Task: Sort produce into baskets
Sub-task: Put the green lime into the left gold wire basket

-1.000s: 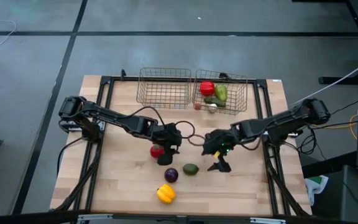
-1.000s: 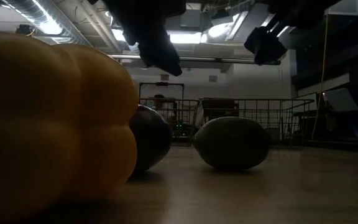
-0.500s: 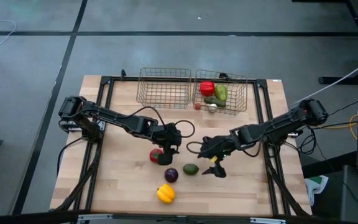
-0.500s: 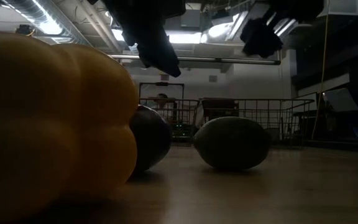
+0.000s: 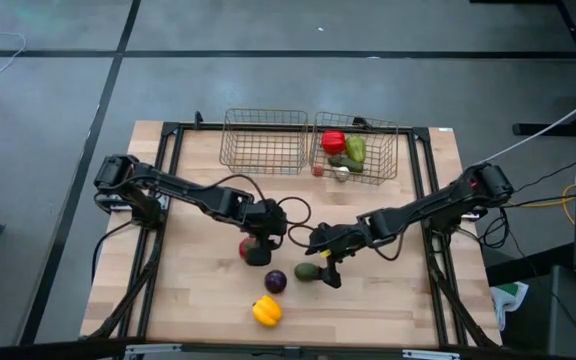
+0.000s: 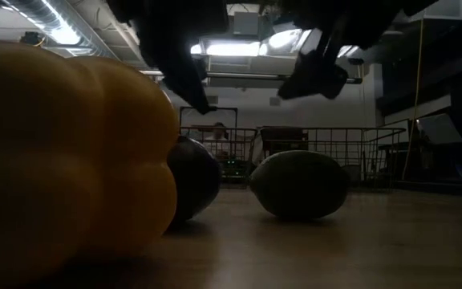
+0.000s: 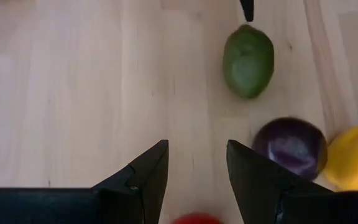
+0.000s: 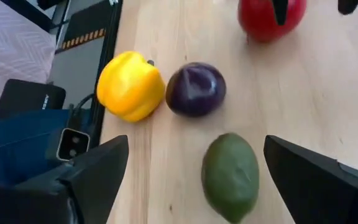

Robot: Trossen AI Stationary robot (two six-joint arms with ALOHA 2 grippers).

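A red tomato (image 5: 245,246) lies on the table mid-left. My left gripper (image 5: 260,254) hangs open just above it, and the tomato's top (image 7: 194,219) shows low between the fingers. To the right a green piece (image 5: 306,271) rests on its side. My right gripper (image 5: 325,268) stands open above it, one finger (image 8: 98,177) on each side, clear of it. A purple ball (image 5: 275,282) and a yellow pepper (image 5: 266,311) sit nearer the front edge. Two wire baskets (image 5: 238,140) (image 5: 398,150) stand at the far edge. The right one holds a red pepper (image 5: 333,142) and green pieces (image 5: 354,150).
Black frame rails (image 5: 168,170) run along the table's left and right sides. A loose cable (image 5: 298,212) loops between the two arms. Tiny bits lie in the front of the right basket. Bare wood lies at the front right (image 5: 398,310).
My right gripper has gone toward the table's left edge and down, rolling as it went, and now stands over the green piece. My left gripper has stayed in place and tipped a little. None of the produce has moved.
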